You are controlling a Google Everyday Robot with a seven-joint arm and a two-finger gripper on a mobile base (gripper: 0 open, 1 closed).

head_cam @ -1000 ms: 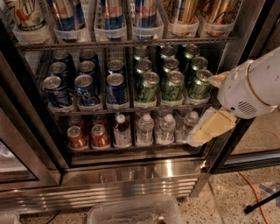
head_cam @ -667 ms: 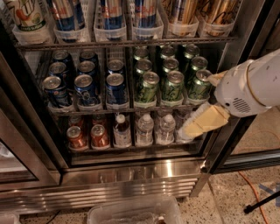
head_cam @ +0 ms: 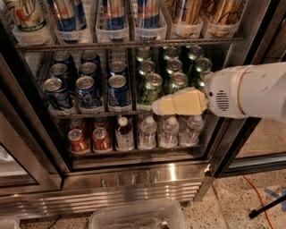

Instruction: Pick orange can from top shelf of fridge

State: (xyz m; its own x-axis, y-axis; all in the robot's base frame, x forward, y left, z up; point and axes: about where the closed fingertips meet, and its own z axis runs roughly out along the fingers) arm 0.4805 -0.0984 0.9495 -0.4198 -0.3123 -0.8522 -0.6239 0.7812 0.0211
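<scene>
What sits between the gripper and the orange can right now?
Camera view: the gripper hangs before the middle shelf; rows of green cans and the top shelf's front wire lie between it and the orange can above.

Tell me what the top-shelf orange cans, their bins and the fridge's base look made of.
Orange cans: likely metal, glossy copper-orange with bright streaked reflections. Bins: translucent whitish plastic, the cans showing through the walls. Fridge base: stainless steel by its look, ribbed, with soft highlights. The gripper, cream and matte, perhaps plastic, hangs in front of the green cans.
</scene>
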